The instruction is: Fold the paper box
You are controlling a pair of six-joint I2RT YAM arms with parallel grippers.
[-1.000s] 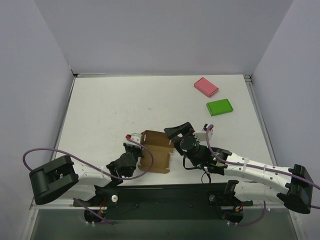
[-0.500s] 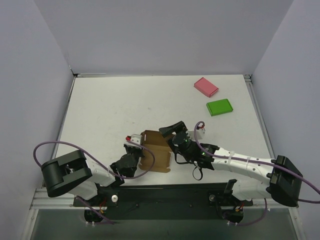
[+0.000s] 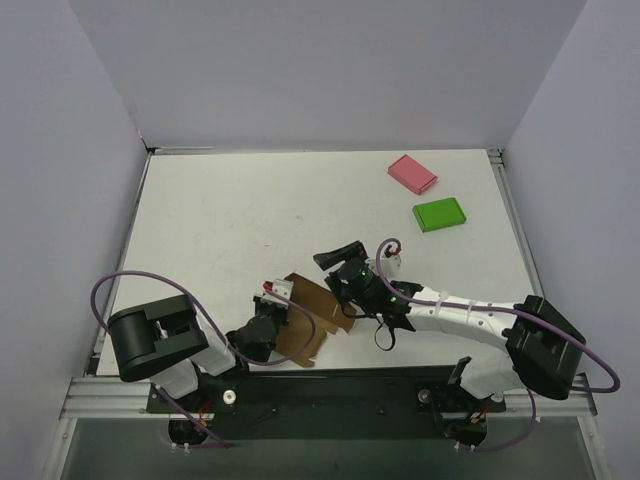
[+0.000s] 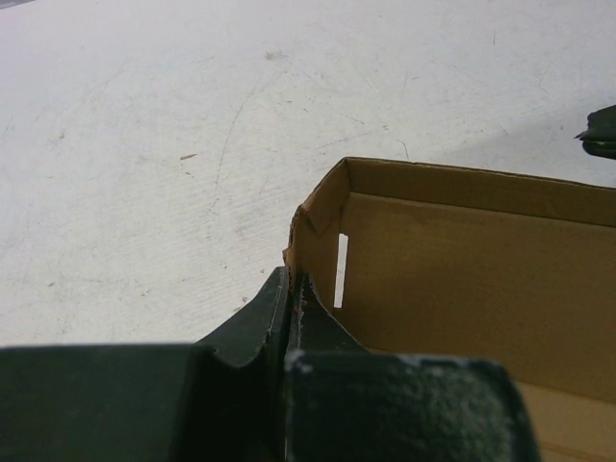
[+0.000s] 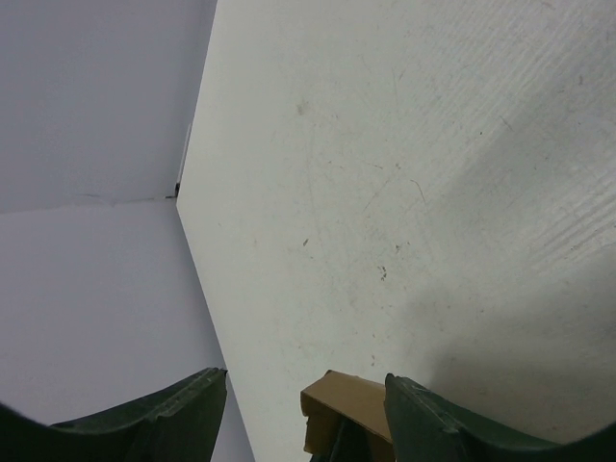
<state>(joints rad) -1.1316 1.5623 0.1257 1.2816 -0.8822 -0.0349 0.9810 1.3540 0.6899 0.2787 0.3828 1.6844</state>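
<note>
Plainly, the paper box sat at the near edge of the white table, between the two arms, a brown cardboard sheet only partly formed. In the left wrist view one long wall and one short wall stood up and met at a corner, and a narrow slot was cut beside that corner. The left gripper was pinched tight on the short wall next to the corner, the thin cardboard edge caught between its dark fingers. The right gripper hung over the box's far right side with its jaws spread wide and nothing clamped between them. In the right wrist view a corner of the cardboard showed low in the gap, nearer the right-hand finger; contact could not be made out. Well apart, toward the far right of the table, lay a pink flat box and a green flat box.
</note>
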